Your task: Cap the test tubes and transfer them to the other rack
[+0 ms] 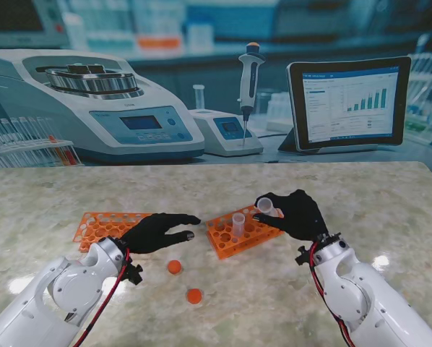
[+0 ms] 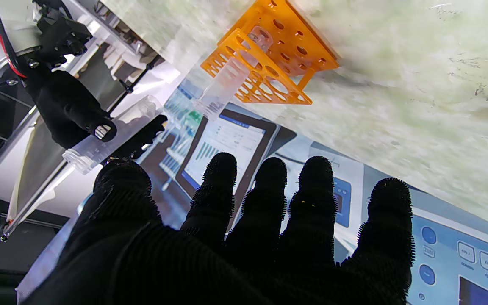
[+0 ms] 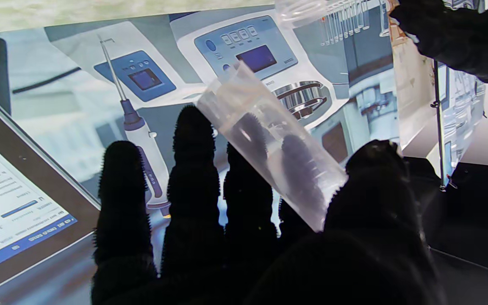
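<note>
Laboratory, centrifuge (image 1: 93, 101), pipette (image 1: 249, 76), orange tube racks (image 1: 241, 230), marble bench (image 1: 389, 210)

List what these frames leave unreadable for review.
- Left rack: partly covered by the left hand in the stand view; tubes there cannot be told.
- Tube in the right hand: its end by the thumb is partly covered in the right wrist view.
- Right rack: partly covered by the right hand in the stand view.

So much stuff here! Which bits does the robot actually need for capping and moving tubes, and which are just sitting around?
Needed:
- tube held in the right hand
- tube standing in the right rack
- left rack, no tubes seen in it
- two orange caps on the table
- left hand, open

Just scenery:
- backdrop picturing lab machines, a pipette and a tablet
</note>
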Robot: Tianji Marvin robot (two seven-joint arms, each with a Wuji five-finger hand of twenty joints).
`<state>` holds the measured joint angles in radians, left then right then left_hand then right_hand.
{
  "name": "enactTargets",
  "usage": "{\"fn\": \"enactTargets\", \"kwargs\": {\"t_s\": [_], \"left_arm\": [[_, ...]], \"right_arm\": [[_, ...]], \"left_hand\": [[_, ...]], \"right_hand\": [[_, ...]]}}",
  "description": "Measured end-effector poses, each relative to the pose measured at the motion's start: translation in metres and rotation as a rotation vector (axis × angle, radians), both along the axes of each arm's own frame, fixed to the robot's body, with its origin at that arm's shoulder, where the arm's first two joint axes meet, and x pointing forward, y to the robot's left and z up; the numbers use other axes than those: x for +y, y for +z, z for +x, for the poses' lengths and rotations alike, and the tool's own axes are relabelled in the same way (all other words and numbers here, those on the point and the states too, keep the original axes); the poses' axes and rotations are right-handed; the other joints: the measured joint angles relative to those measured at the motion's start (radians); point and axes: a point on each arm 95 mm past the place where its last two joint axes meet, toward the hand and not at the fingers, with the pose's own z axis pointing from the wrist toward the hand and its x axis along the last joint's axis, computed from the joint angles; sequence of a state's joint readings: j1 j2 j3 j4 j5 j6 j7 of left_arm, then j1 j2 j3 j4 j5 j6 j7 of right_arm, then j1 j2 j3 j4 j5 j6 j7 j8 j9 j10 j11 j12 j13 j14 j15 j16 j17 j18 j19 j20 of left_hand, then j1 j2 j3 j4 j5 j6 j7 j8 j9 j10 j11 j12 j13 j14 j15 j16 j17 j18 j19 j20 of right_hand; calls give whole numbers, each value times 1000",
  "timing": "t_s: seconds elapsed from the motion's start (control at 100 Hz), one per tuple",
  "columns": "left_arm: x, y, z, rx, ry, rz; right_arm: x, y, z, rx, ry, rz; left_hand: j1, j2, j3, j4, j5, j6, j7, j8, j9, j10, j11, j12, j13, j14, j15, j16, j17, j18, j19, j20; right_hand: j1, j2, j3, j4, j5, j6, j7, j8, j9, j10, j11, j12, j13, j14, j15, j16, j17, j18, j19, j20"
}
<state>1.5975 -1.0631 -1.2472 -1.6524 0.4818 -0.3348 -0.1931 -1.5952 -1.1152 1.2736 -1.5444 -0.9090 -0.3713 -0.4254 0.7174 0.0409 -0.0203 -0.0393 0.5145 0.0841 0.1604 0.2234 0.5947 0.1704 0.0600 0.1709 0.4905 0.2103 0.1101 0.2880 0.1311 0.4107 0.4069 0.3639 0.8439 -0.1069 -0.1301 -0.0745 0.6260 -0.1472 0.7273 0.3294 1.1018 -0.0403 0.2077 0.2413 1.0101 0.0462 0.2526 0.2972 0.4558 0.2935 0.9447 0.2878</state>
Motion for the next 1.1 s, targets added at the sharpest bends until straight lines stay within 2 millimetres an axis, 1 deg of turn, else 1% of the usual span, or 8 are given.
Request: {"fn": "enactTargets", "kwargs": {"t_s": [0.27,0.5,0.53,0.57,0.63,0.84,1.01,1.1], "left_arm": [[-1,1,-1,-1,-3,0],[-1,0,-1,1,-7,2],[-1,1,-1,1,-7,2],[-1,1,-1,1,-8,2],[-1,1,-1,1,-9,2],[-2,1,-1,4,-13,5],[-2,1,-1,5,-15,6],[-2,0,-1,5,-15,6]], "right_arm": [[7,5,-9,3,32,83],[12,7,-13,5,46,148],[12,7,-14,6,47,155],[13,8,-14,8,50,167],[13,8,-15,15,53,184],[17,8,-16,48,68,234],[20,9,-19,57,79,230],[22,9,-20,72,93,226]], "left_hand": [[0,0,0,0,0,0,0,0,0,0,0,0,0,0,0,0,0,0,0,0],[0,0,0,0,0,0,0,0,0,0,0,0,0,0,0,0,0,-1,0,0],[0,0,0,0,0,0,0,0,0,0,0,0,0,0,0,0,0,-1,0,0],[0,0,0,0,0,0,0,0,0,0,0,0,0,0,0,0,0,-1,0,0],[0,0,0,0,0,0,0,0,0,0,0,0,0,0,0,0,0,-1,0,0],[0,0,0,0,0,0,0,0,0,0,0,0,0,0,0,0,0,-1,0,0],[0,0,0,0,0,0,0,0,0,0,0,0,0,0,0,0,0,-1,0,0],[0,0,0,0,0,0,0,0,0,0,0,0,0,0,0,0,0,-1,0,0]], "right_hand": [[19,-42,-17,0,56,17,48,33,83,27,62,103,128,-1,101,95,299,-75,151,0],[62,-124,-27,3,110,39,97,36,133,44,145,213,200,18,158,150,421,-119,214,-24],[11,-190,147,-7,111,40,100,50,143,47,152,242,202,22,172,166,432,-120,222,-37],[-99,-271,441,-69,123,40,114,63,153,47,162,264,211,28,175,185,448,-120,237,-41],[-164,-313,607,-102,123,40,115,73,164,47,188,287,221,32,207,202,466,-121,254,-50],[-184,-328,653,-107,123,46,115,100,174,47,286,392,230,37,322,280,486,-121,279,-50],[-183,-328,676,-107,123,52,114,133,174,37,412,527,245,29,552,380,532,-120,332,-46],[-183,-326,679,-107,123,52,113,149,173,36,465,593,245,25,673,411,559,-119,405,3]]}}
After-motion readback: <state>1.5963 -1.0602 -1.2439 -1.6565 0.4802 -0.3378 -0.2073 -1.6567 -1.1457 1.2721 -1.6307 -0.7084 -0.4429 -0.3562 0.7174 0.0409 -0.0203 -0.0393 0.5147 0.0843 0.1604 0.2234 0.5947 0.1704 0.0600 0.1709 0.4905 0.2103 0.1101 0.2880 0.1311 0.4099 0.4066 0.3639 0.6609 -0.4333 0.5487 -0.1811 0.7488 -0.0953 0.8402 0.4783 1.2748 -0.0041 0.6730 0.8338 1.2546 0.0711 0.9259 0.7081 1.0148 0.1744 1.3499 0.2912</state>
